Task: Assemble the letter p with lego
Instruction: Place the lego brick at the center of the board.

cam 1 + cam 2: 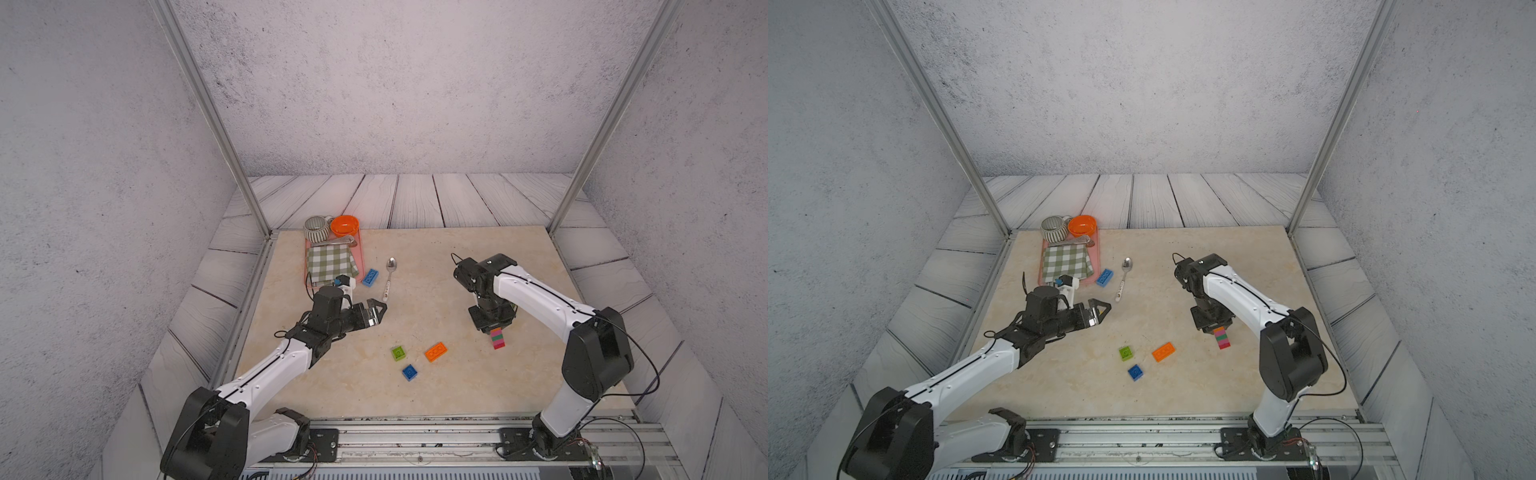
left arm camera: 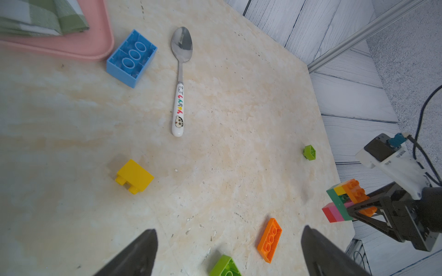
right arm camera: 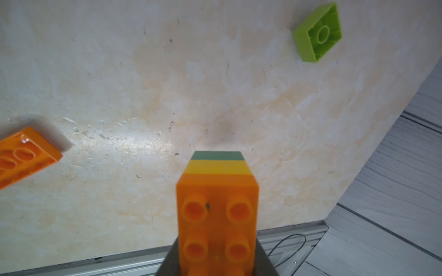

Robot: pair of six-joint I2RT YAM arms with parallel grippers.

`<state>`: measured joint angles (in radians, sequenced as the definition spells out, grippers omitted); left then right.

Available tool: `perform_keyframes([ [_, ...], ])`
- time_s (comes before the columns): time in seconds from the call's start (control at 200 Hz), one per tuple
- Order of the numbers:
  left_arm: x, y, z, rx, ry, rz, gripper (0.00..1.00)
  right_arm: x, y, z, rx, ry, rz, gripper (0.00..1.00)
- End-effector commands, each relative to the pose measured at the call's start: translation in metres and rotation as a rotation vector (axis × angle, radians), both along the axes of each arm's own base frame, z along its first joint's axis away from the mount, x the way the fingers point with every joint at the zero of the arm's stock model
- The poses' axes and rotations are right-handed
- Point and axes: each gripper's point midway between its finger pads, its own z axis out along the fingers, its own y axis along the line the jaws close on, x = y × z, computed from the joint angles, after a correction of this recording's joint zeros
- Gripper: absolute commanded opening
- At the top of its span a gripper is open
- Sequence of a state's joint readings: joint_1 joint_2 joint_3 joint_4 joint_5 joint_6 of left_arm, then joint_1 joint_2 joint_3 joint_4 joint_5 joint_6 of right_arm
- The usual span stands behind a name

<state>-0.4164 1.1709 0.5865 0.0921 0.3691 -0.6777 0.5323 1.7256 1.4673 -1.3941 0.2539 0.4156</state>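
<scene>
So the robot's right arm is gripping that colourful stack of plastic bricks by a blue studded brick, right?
Not blue. The right arm's jaws grip the colourful stack of plastic bricks by its orange studded oblong brick, as the right wrist view shows.

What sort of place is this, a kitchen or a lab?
Probably a robot test booth: two arms bolted to a metal rail, backdrop walls on aluminium posts, lego bricks on the tabletop.
</scene>
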Motion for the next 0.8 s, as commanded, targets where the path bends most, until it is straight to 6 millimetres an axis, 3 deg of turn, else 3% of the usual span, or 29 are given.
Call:
perform_keyframes([
  [0.0, 0.000, -0.002, 0.013, -0.014, -0.011, 0.000, 0.98, 0.002, -0.007, 0.027, -0.072, -0.018, -0.157, 0.01],
  [0.145, -0.003, -0.003, 0.017, -0.041, -0.005, 0.000, 0.98, 0.006, -0.028, 0.043, -0.294, -0.039, -0.360, 0.00],
  [0.47, -0.004, 0.005, 0.014, -0.017, -0.012, 0.034, 0.98, -0.014, -0.017, -0.013, -0.399, 0.059, -0.824, 0.00],
  [0.791, -0.003, 0.006, 0.010, 0.001, -0.011, 0.038, 0.98, -0.021, 0.005, -0.064, -0.395, 0.143, -1.136, 0.00],
])
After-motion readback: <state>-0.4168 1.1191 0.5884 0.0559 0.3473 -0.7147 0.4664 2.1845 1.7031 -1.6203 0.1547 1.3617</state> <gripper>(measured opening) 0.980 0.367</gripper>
